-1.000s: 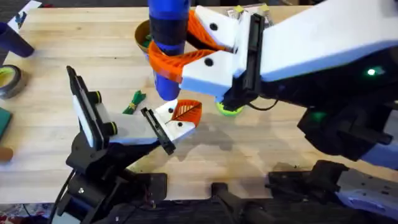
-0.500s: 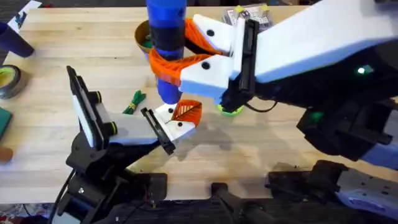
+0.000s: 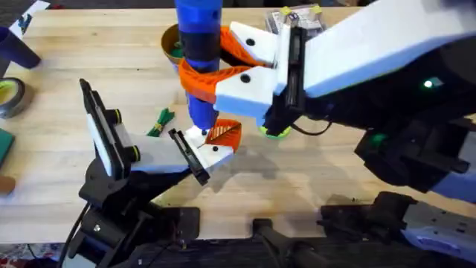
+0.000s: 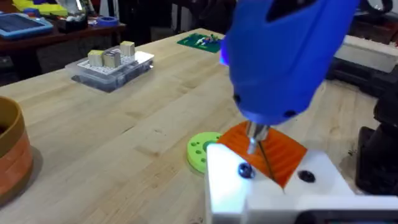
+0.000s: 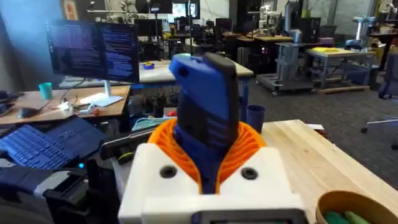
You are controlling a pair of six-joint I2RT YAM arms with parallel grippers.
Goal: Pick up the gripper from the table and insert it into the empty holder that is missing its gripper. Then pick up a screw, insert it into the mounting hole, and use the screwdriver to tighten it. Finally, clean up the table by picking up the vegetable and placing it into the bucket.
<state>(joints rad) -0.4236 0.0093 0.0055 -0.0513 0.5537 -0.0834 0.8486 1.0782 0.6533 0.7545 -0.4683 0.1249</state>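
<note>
My right gripper (image 3: 204, 73) is shut on a blue screwdriver (image 3: 199, 41), holding it upright, with orange ribbed fingers (image 5: 249, 146) wrapped round its body (image 5: 205, 106). Its bit (image 4: 252, 144) comes down on the gripper piece (image 3: 218, 138), a white body with an orange leaf (image 4: 277, 155), beside a dark screw head (image 4: 244, 170). That piece sits against the black end plate (image 3: 190, 156) of the white holder (image 3: 156, 158), which reaches out from my left arm. The green vegetable (image 3: 159, 123) lies on the table just behind the holder. The orange bucket (image 3: 169, 45) stands behind the screwdriver, partly hidden.
An upright black-and-white plate with green-ringed knobs (image 3: 104, 134) stands at the left. A green disc (image 3: 275, 132) lies right of the piece. A clear parts box (image 3: 297, 16) sits at the far edge, and a tape roll (image 3: 9, 97) at the left edge.
The right gripper and the screwdriver have shifted slightly to the left over the gripper piece. Nothing else has moved.
</note>
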